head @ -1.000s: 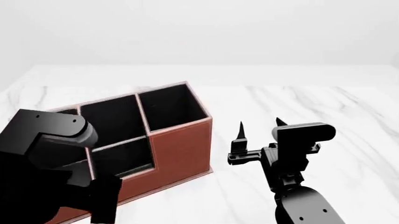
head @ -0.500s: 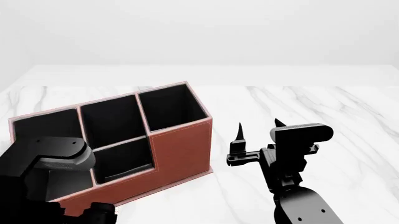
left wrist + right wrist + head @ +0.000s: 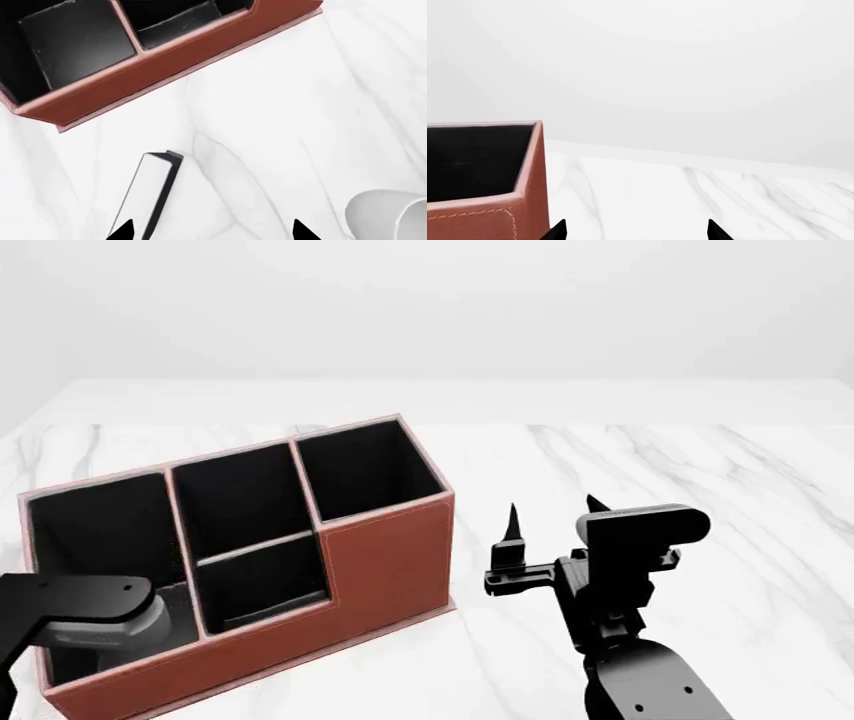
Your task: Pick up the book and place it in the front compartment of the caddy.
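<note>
Over the last second the left arm had dropped low and back toward the head view's left corner, uncovering the caddy [image 3: 267, 560] it had been masking; the right gripper [image 3: 554, 525] had hardly stirred.

In the left wrist view the left gripper [image 3: 212, 231] had its jaws spread wide, only the two dark tips showing. The book [image 3: 148, 192] stood on edge on the white marble table [image 3: 287, 125], white page edges turned up to the camera, its near end beside one jaw tip and off centre in the gap. Its long axis ran away from the jaws toward the caddy's long reddish-brown wall, with bare table between. A white mug [image 3: 387, 215] stood beyond the other tip.

The right jaws were also apart, pointing up, empty. The left arm was clearly nearer the book, which the head view did not show. The front compartment [image 3: 260, 575] sat empty.
</note>
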You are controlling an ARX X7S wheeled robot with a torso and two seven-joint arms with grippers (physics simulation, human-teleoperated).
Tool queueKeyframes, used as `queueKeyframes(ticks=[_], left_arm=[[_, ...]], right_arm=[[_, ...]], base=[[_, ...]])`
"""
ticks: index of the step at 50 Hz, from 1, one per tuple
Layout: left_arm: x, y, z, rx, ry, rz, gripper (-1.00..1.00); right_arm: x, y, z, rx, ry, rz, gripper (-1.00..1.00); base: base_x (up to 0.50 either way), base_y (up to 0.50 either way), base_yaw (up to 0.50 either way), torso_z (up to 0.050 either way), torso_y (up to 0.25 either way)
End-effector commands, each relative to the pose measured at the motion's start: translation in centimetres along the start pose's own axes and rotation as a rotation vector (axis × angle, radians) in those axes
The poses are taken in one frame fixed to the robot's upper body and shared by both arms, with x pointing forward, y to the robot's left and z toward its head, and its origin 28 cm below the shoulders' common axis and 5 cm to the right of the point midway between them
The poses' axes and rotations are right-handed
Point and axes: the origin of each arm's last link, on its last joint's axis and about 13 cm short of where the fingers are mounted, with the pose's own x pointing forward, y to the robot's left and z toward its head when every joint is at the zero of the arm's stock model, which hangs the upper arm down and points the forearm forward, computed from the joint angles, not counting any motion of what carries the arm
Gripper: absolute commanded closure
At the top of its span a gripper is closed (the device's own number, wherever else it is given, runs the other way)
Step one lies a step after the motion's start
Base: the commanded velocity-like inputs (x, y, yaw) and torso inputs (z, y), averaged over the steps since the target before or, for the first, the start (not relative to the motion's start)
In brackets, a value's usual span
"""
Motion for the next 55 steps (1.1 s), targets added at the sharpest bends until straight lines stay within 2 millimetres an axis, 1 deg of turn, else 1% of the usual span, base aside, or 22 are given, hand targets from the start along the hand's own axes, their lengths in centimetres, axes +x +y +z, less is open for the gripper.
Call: queueKeyframes(ticks=[1, 9, 20, 28, 42, 55], left_arm=[[-0.6, 0.2, -0.8, -0.012, 0.021, 0.037, -1.00], [-1.1, 0.7, -1.1, -0.028, 0.016, 0.064, -1.00], [-1.2, 1.0, -1.2, -0.036, 0.033, 0.112, -1.00], [-1.1, 1.3, -1.0, -0.046, 0.040, 0.140, -1.00], [-1.4, 1.7, -0.5, -0.059, 0.031, 0.188, -1.00], [0.5, 2.7, -0.4, -0.051, 0.052, 0.177, -1.00]], right_arm=[[0.0, 0.0, -0.1, 0.001, 0.001, 0.000, -1.00], [-0.1, 0.1, -0.1, 0.000, 0.002, 0.002, -1.00], [0.0, 0.1, -0.2, -0.001, 0.006, -0.001, -1.00], [0.0, 0.1, -0.2, -0.001, 0.007, 0.001, -1.00], [0.0, 0.2, -0.3, -0.002, 0.007, 0.003, -1.00], [0.1, 0.2, -0.5, 0.000, 0.011, 0.000, -1.00]], base=[[0.00, 0.00, 0.00, 0.000, 0.000], [0.00, 0.00, 0.00, 0.000, 0.000], [0.00, 0.00, 0.00, 0.000, 0.000], [0.00, 0.00, 0.00, 0.000, 0.000], [0.00, 0.00, 0.00, 0.000, 0.000], [0.00, 0.00, 0.00, 0.000, 0.000]])
